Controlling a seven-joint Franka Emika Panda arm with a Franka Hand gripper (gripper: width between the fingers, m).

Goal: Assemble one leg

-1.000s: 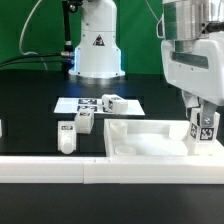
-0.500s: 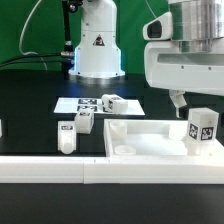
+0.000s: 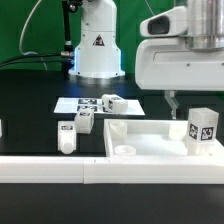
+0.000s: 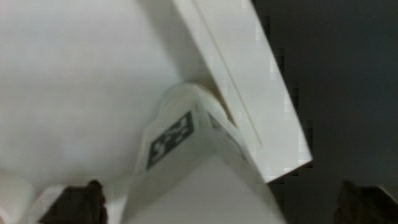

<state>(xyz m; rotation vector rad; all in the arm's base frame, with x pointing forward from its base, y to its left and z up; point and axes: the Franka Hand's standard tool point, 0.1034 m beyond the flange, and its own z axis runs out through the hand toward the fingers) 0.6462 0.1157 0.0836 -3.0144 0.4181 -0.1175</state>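
Ext cam low at table edge, facing arm base; wrist cam looks down close on leg (image 4: 187,135), shared.

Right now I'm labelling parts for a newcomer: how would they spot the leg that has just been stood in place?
Start at the large white tray-like part at the front of the table. At its corner on the exterior view's right stands the leg, upright, below the raised gripper. The other short white posts lie loose on the black table.

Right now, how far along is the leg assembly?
One leg stands upright in the tray-like part's corner on the exterior view's right, apparently placed. The gripper hangs clear beside it, holding nothing. Other legs lie loose on the table, untouched.
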